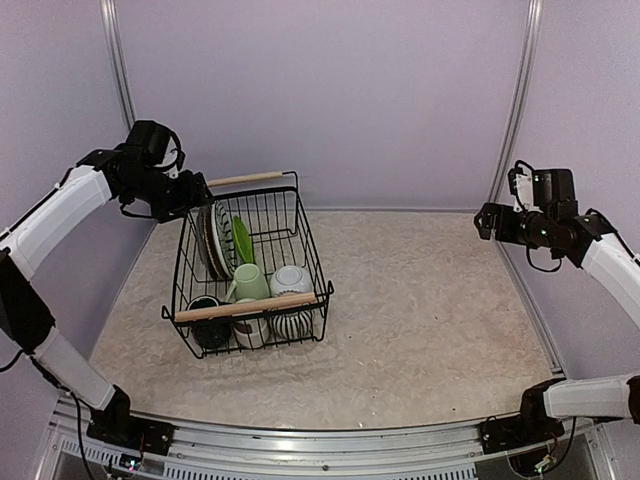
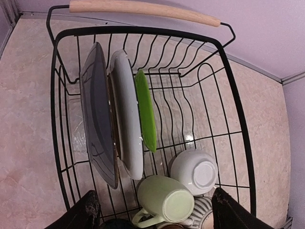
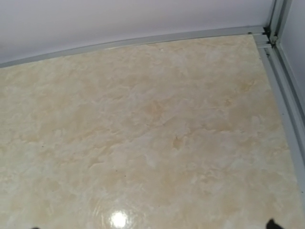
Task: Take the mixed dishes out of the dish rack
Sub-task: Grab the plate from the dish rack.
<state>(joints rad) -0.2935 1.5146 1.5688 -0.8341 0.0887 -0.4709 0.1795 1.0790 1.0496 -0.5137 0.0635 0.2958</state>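
Left wrist view: left hand [image 2: 153,205] gapes, empty, over the rack [image 2: 143,7] — plates [image 2: 126,109] upright along its left wall. Straddle one rim, descend straight; right hand [image 1: 485,222] open, empty — well right of rack.

One rack, seven dishes counted.
A single dish rack [image 1: 280,225] with two wooden handles [image 1: 248,306] holds three plates: one grey plate [image 2: 97,114], one white plate [image 2: 127,114] and one lime-green plate [image 2: 145,109]. There are three mugs: one pale green mug [image 2: 164,200], one striped mug [image 2: 202,212] and one dark teal mug [image 1: 208,322]. There is one white bowl [image 2: 194,171]. Something whitish under the near handle is too hidden to count.
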